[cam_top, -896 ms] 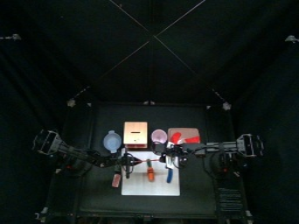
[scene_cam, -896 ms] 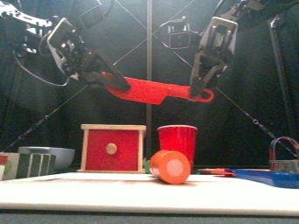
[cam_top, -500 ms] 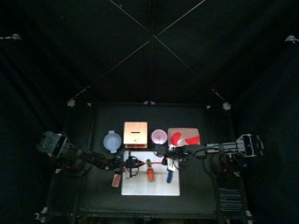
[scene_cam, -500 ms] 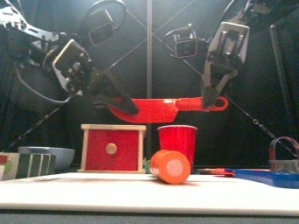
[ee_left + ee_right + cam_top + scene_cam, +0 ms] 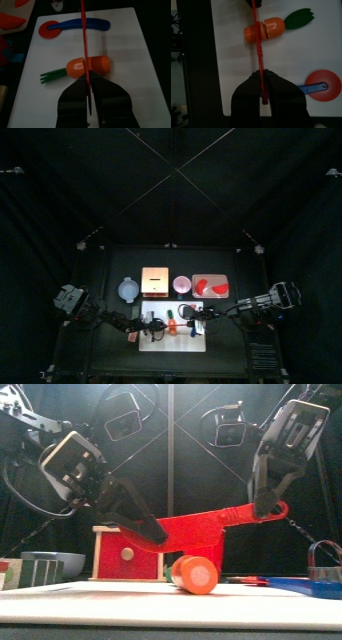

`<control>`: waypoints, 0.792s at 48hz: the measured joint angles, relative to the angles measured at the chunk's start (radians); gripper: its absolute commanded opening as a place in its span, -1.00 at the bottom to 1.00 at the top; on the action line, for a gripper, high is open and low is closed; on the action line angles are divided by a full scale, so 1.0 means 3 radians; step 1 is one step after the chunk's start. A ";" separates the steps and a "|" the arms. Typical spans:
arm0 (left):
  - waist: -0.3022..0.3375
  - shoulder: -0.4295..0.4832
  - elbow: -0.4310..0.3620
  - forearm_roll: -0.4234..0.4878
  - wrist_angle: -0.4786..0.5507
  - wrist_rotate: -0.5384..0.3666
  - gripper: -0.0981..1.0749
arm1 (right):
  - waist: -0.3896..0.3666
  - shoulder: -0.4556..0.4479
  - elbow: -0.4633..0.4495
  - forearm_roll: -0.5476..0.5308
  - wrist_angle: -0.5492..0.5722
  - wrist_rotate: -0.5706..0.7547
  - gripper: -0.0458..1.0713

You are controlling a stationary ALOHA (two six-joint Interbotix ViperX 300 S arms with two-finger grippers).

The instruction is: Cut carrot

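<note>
Nearest the front edge, the carrot [image 5: 195,574] lies on the white board [image 5: 127,60], orange cut face toward the front camera, green tuft [image 5: 53,75] pointing away from it. Directly over it: red knife [image 5: 201,531], held at both ends. Left tool [image 5: 89,97] is clamped on the blade end, right tool [image 5: 262,95] on the handle end; both sets of jaws closed around the thin red strip, nothing else held. Wrist views show the blade line crossing the carrot's middle, approx. where its two orange halves meet; in the front view the knife sits just above the carrot, contact can't be told. Board has bare white room on both sides of the carrot; a blue stick w/ red disc [image 5: 70,26] lies further along, apart. Behind: red box [image 5: 120,554] and grey bowl [image 5: 60,562], on the black surface [image 5: 234,343].
</note>
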 measured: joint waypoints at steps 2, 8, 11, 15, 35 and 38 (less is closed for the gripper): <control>0.0000 0.0000 0.0000 -0.0005 0.0000 -0.0005 -0.11 | 0.0005 0.0005 0.0000 -0.0005 -0.0010 -0.0005 -0.26; 0.0010 0.0000 0.0000 -0.0005 0.0000 0.0000 -0.11 | -0.0010 0.0010 0.0000 -0.0061 -0.0015 0.0000 -0.26; 0.0015 0.0005 0.0000 -0.0005 0.0000 0.0000 -0.11 | -0.0031 0.0015 0.0005 -0.0097 -0.0015 -0.0005 -0.26; 0.0015 0.0010 0.0000 -0.0005 0.0000 0.0000 -0.11 | -0.0046 0.0026 0.0015 -0.0133 -0.0020 -0.0005 -0.26; 0.0020 0.0169 0.0000 -0.0041 0.0061 0.0000 -0.11 | -0.0036 0.0302 0.0036 -0.0107 -0.0153 -0.0005 -0.26; 0.0020 0.0184 0.0010 -0.0056 0.0097 0.0005 -0.11 | -0.0031 0.0373 0.0036 -0.0087 -0.0199 0.0000 -0.26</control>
